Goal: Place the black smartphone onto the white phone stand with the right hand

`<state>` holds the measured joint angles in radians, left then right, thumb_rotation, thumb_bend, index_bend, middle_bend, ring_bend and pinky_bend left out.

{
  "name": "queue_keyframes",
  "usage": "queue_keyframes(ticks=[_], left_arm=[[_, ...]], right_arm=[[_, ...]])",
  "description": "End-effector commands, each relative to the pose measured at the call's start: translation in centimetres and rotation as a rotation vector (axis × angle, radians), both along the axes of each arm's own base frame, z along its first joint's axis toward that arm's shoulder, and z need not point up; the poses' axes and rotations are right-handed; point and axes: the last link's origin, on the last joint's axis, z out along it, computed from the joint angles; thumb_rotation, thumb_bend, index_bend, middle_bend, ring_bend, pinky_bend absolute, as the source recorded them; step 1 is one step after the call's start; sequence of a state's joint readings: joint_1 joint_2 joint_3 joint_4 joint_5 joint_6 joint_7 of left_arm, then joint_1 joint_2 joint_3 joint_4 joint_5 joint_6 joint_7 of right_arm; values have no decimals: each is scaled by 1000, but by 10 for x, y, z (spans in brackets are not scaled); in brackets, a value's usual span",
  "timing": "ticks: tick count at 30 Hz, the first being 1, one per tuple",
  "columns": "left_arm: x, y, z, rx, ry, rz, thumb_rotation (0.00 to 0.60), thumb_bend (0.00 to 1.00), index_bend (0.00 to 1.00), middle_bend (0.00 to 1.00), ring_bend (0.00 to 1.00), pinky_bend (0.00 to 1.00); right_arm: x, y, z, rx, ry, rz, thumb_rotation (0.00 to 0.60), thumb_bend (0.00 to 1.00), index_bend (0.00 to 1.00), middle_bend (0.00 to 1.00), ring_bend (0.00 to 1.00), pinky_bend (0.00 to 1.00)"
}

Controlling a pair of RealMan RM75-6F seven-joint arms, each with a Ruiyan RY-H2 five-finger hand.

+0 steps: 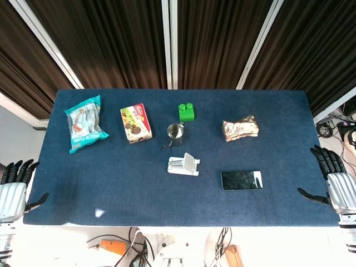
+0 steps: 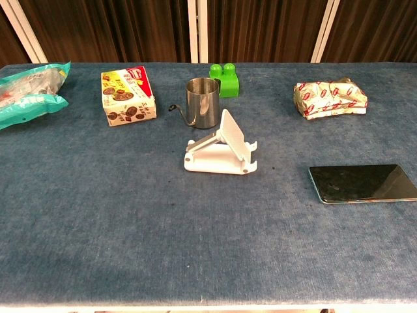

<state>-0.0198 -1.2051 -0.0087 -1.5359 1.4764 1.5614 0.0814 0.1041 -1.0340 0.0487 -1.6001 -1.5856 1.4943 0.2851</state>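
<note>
The black smartphone lies flat, lower right of centre on the worktop, just right of the white phone stand. Thin, rigid and glossy, it probably suits pinching by its long edges. The right hand waits spread and empty at the right edge.

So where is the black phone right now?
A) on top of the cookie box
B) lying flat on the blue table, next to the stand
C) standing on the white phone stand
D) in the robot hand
B: the black smartphone lies flat on the blue table, apart from the empty white phone stand, and the right robot hand waits open at the table's edge, holding nothing.
</note>
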Motion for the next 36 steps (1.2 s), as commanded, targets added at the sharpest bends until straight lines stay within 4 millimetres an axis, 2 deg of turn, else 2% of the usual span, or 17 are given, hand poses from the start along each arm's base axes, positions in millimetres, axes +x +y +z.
queue_keyframes(ticks=[1,4,10,18,27,36], left_arm=[[0,2,0,3,1,-3,600,118,137,91,30,0],[-1,4,0,6,3,-8,600,119,137,91,29,0],[-1,4,-4,-5,-3,-2,600,119,137,91,29,0],[-4,3,-9,-18,-8,13,600,119,137,91,29,0],[-7,5,-11,-23,-15,7,600,118,137,84,28,0],[-10,6,-13,-26,-20,8,600,118,137,84,27,0]], right_arm=[[1,-2,-4,5,2,-15,600,231,0,82,0,0],[6,-4,-13,0,12,-29,600,231,0,82,0,0],[29,-10,-53,147,40,-24,600,231,50,83,0,0],[54,-35,-113,382,154,-39,600,232,216,70,0,0],[71,-57,-148,463,253,-32,600,236,266,64,0,0],[79,-66,-173,517,276,-36,600,250,267,25,0,0]])
